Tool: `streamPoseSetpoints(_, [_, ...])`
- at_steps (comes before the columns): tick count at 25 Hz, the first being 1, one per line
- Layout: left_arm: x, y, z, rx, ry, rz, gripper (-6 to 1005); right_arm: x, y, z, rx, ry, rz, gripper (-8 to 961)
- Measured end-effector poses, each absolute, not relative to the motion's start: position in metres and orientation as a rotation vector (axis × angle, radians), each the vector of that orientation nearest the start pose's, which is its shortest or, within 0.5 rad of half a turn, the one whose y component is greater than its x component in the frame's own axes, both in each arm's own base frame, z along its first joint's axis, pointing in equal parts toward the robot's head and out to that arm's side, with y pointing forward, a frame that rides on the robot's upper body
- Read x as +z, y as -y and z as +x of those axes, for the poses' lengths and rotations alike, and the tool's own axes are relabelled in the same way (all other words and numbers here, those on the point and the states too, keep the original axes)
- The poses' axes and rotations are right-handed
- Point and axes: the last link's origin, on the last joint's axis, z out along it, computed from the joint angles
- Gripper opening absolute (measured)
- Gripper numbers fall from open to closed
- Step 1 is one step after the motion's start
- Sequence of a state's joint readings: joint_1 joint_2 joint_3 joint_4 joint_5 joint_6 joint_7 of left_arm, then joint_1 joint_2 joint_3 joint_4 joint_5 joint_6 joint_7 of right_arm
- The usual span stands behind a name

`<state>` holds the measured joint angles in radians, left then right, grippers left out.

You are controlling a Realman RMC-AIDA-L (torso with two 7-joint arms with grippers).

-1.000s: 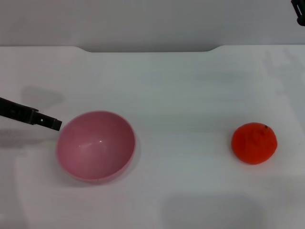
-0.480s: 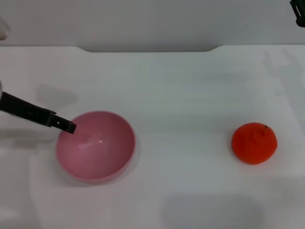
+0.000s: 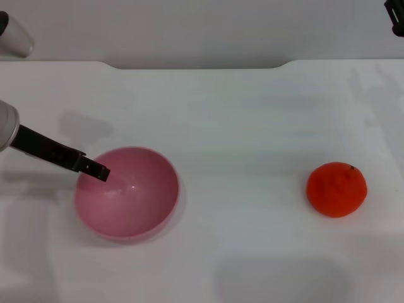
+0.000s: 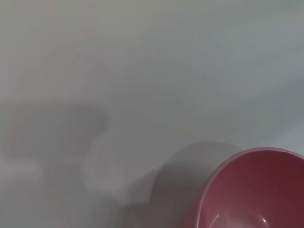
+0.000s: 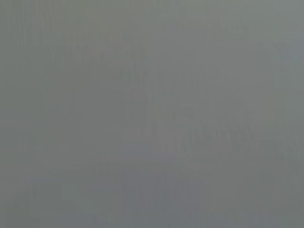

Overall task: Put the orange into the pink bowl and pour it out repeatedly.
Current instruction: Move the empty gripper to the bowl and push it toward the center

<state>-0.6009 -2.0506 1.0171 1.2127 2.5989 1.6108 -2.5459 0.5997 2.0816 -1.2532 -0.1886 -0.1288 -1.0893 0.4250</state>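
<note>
1. Now, start at the desk's (image 3: 240,113) left edge: your left gripper (image 3: 95,169) reaches in from that side, its dark tip over the left rim of the pink bowl (image 3: 129,202). You see only one dark finger, so you cannot tell whether the gripper is spread or pressed together.
2. Look at the pink bowl, upright near the front-left corner of the desk. It holds nothing; the left wrist view shows part of its rim (image 4: 251,185) and bare inside.
3. Move right: the orange (image 3: 336,189) lies on the desk toward the right edge, well apart from the bowl, with no gripper near it.
4. At the far-right corner, only a dark scrap of your right gripper (image 3: 396,16) shows, cut off by the picture's edge. You cannot tell its state, and the right wrist view gives nothing readable.
5. Judge the step as the loading one: the orange is not yet in the bowl. You will probably need an arm brought over the orange to pinch it, then carried left above the bowl.
6. Mind that whether the left finger touches the rim or hangs above it is not clear.
</note>
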Motion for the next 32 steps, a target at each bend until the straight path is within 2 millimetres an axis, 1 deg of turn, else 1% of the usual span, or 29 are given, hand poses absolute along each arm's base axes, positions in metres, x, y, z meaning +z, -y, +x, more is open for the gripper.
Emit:
streamPoseSetpoints(5, [0.044,-0.362,-0.241,0.290,1.358,-2.379,727,0.025,-0.401,0.279,0.945,-0.559,-1.553,602])
streamPoseSetpoints(13, [0.034,-0.360,-0.251,0.313,1.381,-2.367,722,0.026,-0.399,0.277,0.978,-0.556,-1.550,602])
streamPoseSetpoints(29, [0.026,-0.360,-0.253,0.337,1.357,-2.374,712,0.025,-0.398,0.277,0.987,-0.566,-1.553,603])
streamPoseSetpoints(32, [0.024,-0.360,-0.252,0.354,1.341,-2.384,613,0.025,-0.397,0.277,0.992,-0.563,-1.552,603])
